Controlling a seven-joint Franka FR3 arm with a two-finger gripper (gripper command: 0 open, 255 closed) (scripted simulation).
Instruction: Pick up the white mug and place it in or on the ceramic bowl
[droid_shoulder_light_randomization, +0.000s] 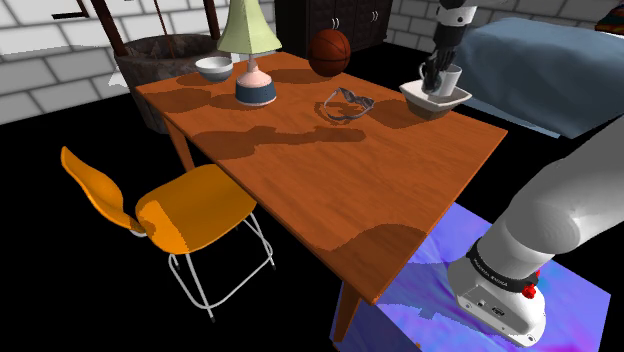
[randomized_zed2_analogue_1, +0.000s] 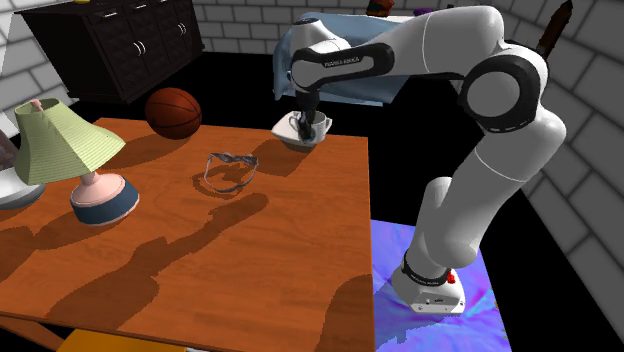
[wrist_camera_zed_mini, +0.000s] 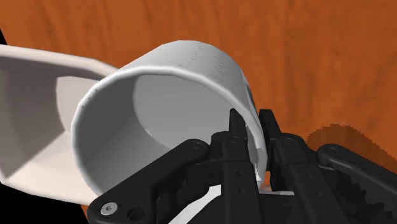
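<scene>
since the pincer (wrist_camera_zed_mini: 250, 119) grips by the wall only (one finger inside the white mug (wrist_camera_zed_mini: 178, 83), one outside, closed tight on it), the mug hangs off-axis, tilted, mouth toward the wrist cam. mug is directly under the pincer & low in the white bowl (droid_shoulder_light_randomization: 436, 102); can't tell if its base touches the bowl's floor. bowl sits just below the pincer, near a corner of the table (droid_shoulder_light_randomization: 330, 190). est: carry phase about done, release pending. wall grip makes sense: leaves room to lower w/o fingers hitting the bowl rim. risk: tilted mug may tip over on release; lower & level first.
</scene>
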